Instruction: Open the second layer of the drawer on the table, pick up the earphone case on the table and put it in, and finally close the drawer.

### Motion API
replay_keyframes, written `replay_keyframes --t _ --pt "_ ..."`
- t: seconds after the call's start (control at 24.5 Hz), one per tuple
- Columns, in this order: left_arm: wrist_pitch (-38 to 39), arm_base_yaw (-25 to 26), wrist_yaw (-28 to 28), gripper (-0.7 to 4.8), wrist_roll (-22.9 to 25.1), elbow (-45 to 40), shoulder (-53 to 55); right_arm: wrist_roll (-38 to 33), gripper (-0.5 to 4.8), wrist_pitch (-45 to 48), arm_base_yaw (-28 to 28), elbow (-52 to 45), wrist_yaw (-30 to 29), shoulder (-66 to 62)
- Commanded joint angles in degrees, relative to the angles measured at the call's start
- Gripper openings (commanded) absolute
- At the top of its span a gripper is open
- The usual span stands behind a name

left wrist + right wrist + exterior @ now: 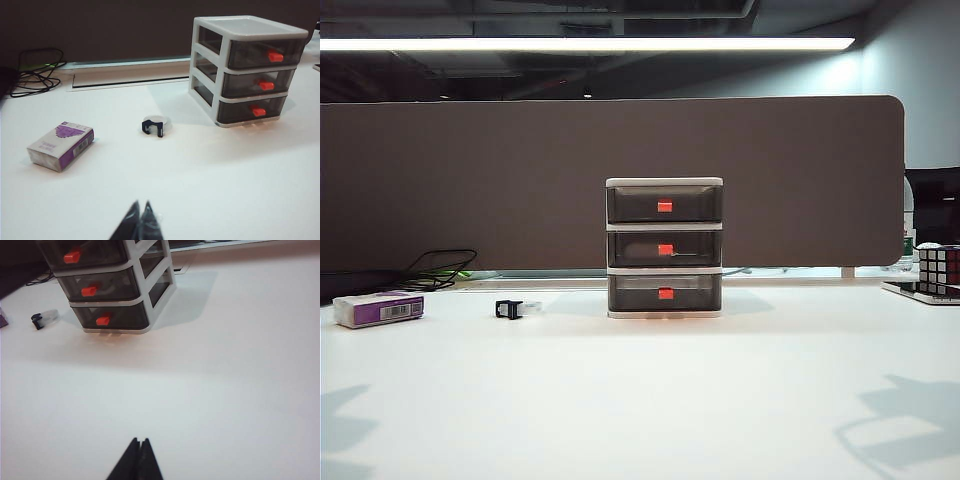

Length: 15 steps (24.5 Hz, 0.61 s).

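Note:
The drawer stands at the middle back of the table, a white frame with three smoky grey layers, all pushed in. The second layer of the drawer is shut, its red-orange tab facing front; it also shows in the left wrist view and the right wrist view. The earphone case shows in all three views. My left gripper is shut and empty above bare table, well short of the cabinet. My right gripper is likewise shut and empty, far in front of the cabinet. Neither arm appears in the exterior view.
A white-and-purple box lies at the left of the table. The small clear and black earphone case sits between it and the cabinet. A Rubik's cube stands at the far right edge. Cables and a brown partition run along the back.

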<state>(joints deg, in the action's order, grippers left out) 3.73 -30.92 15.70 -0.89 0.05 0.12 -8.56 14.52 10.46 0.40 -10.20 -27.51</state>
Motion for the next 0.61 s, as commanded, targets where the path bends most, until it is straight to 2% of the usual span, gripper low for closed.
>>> replay_keyframes --t 0.04,0.16,0.2,0.41,0.61 --pt "-0.7 2.03 0.33 -0.06 0.42 0.33 0.02 0.57 -0.05 1.05 -1.05 -0.35 0.24 0.0" --pt "-0.81 5.31 -2.14 -0.06 0.2 0.33 0.02 1.29 -0.05 1.92 -3.63 -0.35 0.07 0.0" --pt "-0.9 8.33 -4.48 -0.06 0.22 0.33 0.02 1.29 -0.05 3.02 -5.92 -0.35 -0.02 0.0" --pt "-2.99 16.61 -11.37 -0.06 0.2 0.35 0.02 1.29 -0.05 4.46 -11.28 -0.37 -2.89 0.42" --pt "-6.25 22.05 -15.98 -0.06 -0.2 0.55 0.02 1.29 -0.05 3.89 -13.6 -0.37 -5.62 3.67"
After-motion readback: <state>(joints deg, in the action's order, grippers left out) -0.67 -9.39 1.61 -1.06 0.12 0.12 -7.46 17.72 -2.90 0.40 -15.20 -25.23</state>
